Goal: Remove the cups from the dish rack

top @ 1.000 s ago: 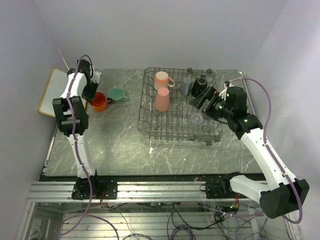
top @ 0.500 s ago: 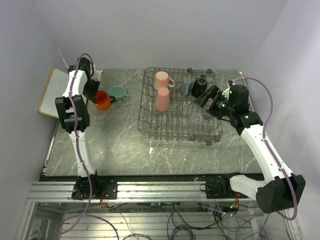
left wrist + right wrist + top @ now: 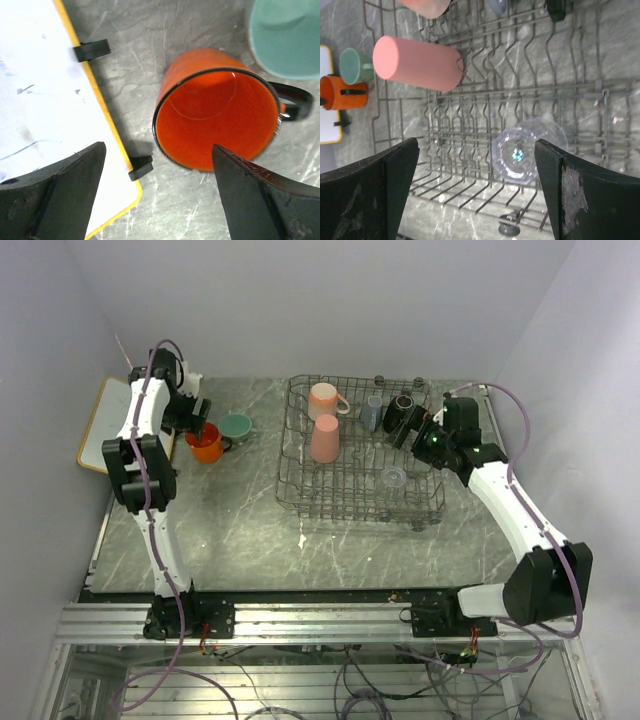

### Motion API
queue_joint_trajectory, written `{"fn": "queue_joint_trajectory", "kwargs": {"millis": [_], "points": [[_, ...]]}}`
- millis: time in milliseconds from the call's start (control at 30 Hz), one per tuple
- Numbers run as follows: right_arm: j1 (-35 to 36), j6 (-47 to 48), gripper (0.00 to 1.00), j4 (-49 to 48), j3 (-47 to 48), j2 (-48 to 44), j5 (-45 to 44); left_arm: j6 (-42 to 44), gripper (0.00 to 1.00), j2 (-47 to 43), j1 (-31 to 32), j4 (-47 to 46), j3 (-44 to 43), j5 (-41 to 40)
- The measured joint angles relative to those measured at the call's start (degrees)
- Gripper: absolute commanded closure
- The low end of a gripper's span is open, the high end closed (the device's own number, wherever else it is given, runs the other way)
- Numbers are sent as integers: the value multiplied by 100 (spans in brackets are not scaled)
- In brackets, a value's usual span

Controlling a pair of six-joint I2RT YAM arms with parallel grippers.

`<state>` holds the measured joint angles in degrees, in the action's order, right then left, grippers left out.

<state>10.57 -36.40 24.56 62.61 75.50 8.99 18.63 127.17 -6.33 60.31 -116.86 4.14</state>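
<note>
Dish rack (image 3: 285,455) sits on table (image 3: 240,530) w/ pink tumbler (image 3: 417,62) and clear glass (image 3: 527,152) inside. Your R gripper (image 3: 476,144) hangs over the glass, jaws wide, nothing held. Your L gripper (image 3: 159,149), jaws wide too, empty, hovers above orange mug (image 3: 215,120), upright on table beside mint mug (image 3: 285,35), outside rack.

Grey table (image 3: 230,530): rack (image 3: 283,455), mugs (image 3: 204,443), whiteboard (image 3: 105,420)
</note>
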Motion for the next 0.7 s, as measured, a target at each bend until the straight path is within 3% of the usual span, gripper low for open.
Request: {"fn": "queue_joint_trajectory", "kwargs": {"millis": [300, 533, 700], "points": [[153, 682, 1, 39, 1106, 1062, -1187, 44, 1, -1443, 0, 116, 98, 101], [197, 1187, 13, 31, 1770, 2131, -2214, 39, 1, -2868, 0, 101, 1091, 372], [236, 1475, 21, 17, 2046, 2911, -2435, -37, 1, -3296, 0, 103, 1668, 713]]}}
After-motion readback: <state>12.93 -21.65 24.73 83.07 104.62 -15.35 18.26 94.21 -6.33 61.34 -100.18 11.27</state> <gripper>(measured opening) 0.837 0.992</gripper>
